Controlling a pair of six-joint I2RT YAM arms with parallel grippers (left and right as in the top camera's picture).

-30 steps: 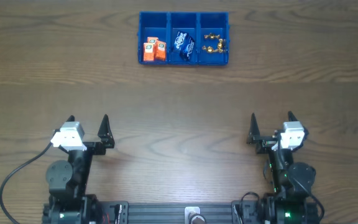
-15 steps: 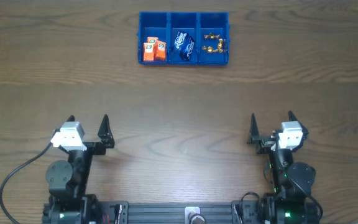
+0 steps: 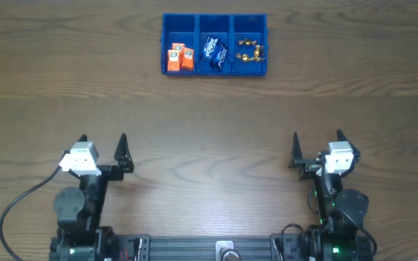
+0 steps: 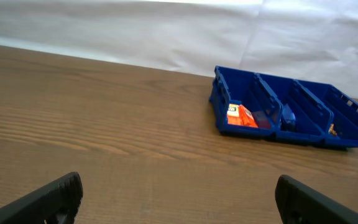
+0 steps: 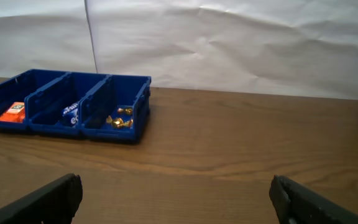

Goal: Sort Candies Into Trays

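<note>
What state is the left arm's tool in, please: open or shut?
Open: on the left tool, the fingers stand wide apart, bare table between them.

On the worktop (image 3: 209,123) the tray (image 3: 216,73) sits at the far middle, with boxes (image 3: 180,59) in its left compartment, a packet (image 3: 214,52) in the middle one and small sweets (image 3: 250,49) in the right one, while the left gripper (image 3: 103,141) and right gripper (image 3: 317,139) stand at the near side, well apart from it.
</note>
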